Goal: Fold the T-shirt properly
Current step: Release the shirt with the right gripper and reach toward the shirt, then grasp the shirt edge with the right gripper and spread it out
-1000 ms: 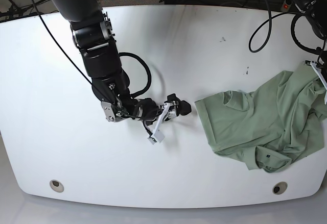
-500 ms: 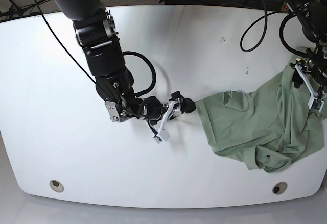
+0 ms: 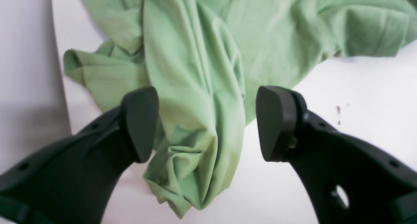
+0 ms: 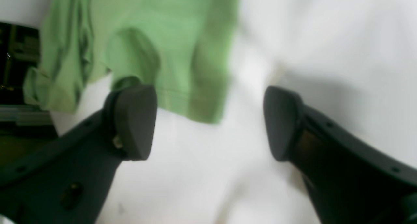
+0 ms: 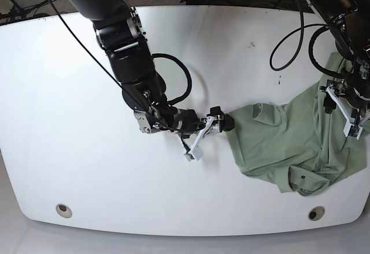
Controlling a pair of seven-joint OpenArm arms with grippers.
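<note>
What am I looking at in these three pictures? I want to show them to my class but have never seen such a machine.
A two-armed robot works at a white table. One picture looks down from above; the other two come from cameras on each wrist, looking out between that hand's two dark fingers. On the table lies a crumpled pale green T-shirt. The right hand is open at the shirt's edge, and its own view is blurred. The left hand is open over a bunched fold at the far side. Neither hand holds anything.
</note>
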